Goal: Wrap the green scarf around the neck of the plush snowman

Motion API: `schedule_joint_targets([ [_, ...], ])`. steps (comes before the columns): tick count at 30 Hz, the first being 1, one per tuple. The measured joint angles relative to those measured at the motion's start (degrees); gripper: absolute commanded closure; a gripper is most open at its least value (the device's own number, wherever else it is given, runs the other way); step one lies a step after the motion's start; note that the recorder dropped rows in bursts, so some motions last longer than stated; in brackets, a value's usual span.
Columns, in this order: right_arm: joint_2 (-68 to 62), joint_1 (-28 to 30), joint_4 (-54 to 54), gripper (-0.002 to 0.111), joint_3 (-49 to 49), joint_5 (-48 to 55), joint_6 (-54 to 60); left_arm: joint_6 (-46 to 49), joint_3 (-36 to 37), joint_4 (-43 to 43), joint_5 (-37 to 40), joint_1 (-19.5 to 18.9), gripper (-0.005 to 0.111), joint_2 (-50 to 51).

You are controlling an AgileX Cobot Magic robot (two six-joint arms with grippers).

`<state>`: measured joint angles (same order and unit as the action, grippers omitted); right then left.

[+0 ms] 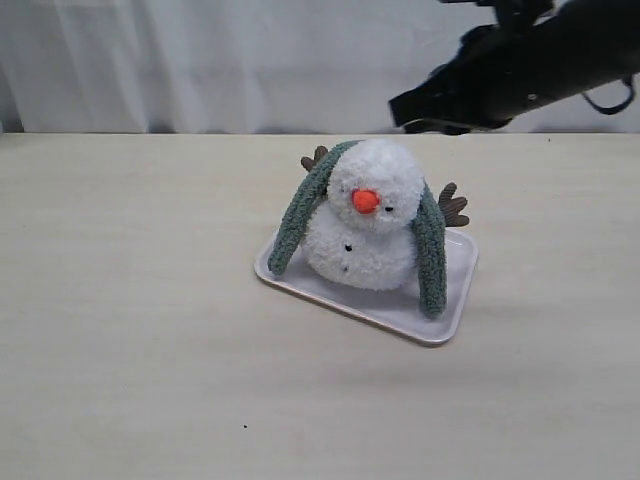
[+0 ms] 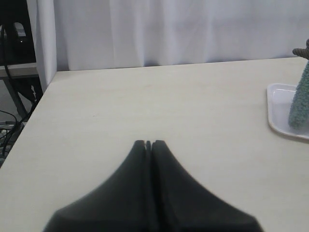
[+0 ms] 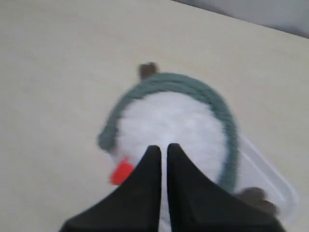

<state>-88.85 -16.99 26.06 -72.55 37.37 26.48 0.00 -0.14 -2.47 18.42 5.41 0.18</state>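
Pale wood-grain counter, matte, one tiny dark speck near the front edge. White pleated curtain runs along the whole back. In the left wrist view the counter's far corner shows, with a dark frame and cables past the curtain edge.

White tray sits flat on the counter, right of centre, turned at an angle. Plush snowman stands upright on it and faces the camera, orange nose forward, brown twig arms poking out behind. Green scarf is draped over the back of the head. Both ends hang down the sides, uncrossed: one tip reaches the tray's left rim, the other lies on the tray at the right.

Left pincer has its fingers pressed together and holds nothing. It is well up over bare counter, well apart from the tray.

Right pincer is all but closed, only a sliver of gap, empty. It hangs above the snowman's head, clear of the scarf. The dark right arm is at upper right in the exterior view, above and behind the toy.
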Motion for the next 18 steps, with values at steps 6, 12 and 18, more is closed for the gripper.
schedule_joint_targets([
  [6,-4.5,-17.6,-0.3,0.104,0.0,-6.3,-4.3,0.0,0.0,0.0,0.0,0.0,0.107,0.0],
  [12,-13.8,-31.8,-59.3,0.104,-0.3,-7.4,-48.1,0.0,0.0,0.0,0.0,0.0,0.107,0.0],
  [18,-17.5,-32.1,-69.4,0.086,-2.4,0.0,-63.1,0.0,0.0,0.0,0.0,0.0,0.107,0.0],
])
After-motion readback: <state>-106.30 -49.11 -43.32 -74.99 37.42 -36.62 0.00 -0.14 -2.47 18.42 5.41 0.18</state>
